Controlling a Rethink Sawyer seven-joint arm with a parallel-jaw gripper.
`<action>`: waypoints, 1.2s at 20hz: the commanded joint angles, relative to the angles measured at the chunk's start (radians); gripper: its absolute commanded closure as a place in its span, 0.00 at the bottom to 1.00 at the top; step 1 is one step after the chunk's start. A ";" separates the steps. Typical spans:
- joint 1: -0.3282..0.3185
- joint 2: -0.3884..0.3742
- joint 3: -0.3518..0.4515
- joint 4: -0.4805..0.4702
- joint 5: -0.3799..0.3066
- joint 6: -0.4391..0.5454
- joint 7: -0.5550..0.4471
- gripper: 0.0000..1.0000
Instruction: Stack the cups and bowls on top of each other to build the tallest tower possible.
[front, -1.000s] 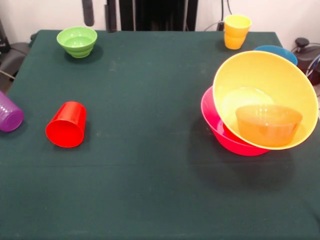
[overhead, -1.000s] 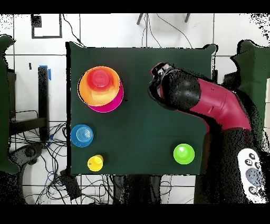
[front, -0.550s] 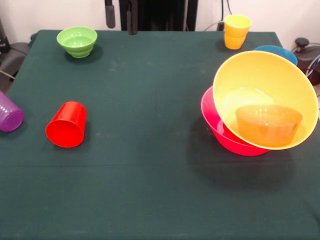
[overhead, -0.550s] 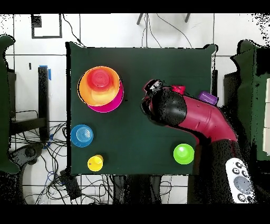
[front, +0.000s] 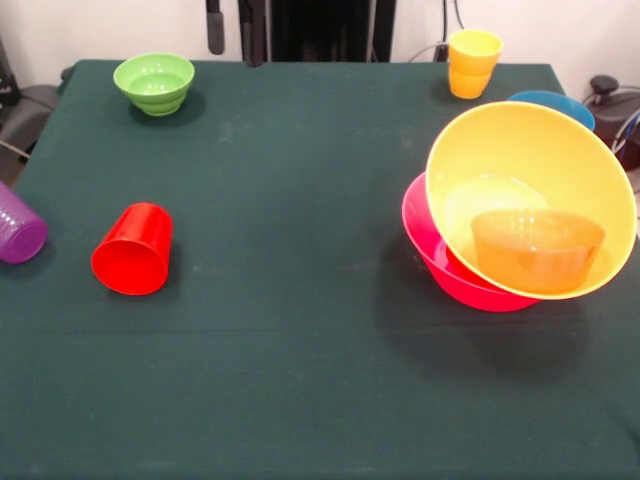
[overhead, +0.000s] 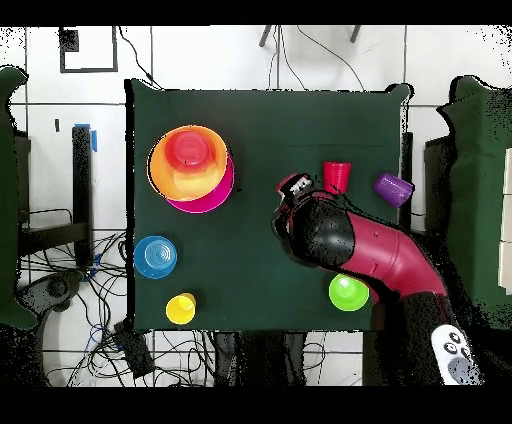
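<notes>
The red cup (front: 132, 250) lies on its side on the green tabletop (front: 290, 330), open mouth toward the front camera and a little left, its long axis running front to back. The purple cup (front: 18, 226) also lies on its side, at the left edge and partly cut off by the picture; its long axis slants toward the upper left. In the overhead view the two sit near each other at the right side of the cloth, the purple one right at the edge.

The tower (front: 520, 215) stands at the front view's right: the pink bowl (front: 445, 265) at the bottom, the big yellow-orange bowl (front: 535, 160) tipped inside it with its opening toward the camera, and the small orange bowl (front: 537, 250) resting in its low side. The blue bowl (front: 552, 102) peeks out just behind the tower. A single yellow cup stands upright at the far right corner. The small green bowl (front: 154, 82) sits upright at the far left.

Only the claw's (front: 228, 30) two dark tips show at the top edge, standing apart with nothing between them.

Against half a second ago, the tips sit slightly further left, and overhead the arm (overhead: 360, 250) has drawn back toward the base, uncovering the red cup. The cups and bowls lie where they were.
</notes>
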 joint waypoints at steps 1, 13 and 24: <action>-0.071 -0.032 0.107 0.175 -0.073 -0.062 -0.047 0.00; -0.122 -0.075 0.161 0.264 -0.075 -0.121 -0.021 0.00; -0.111 -0.056 0.152 0.269 -0.082 -0.140 0.005 0.00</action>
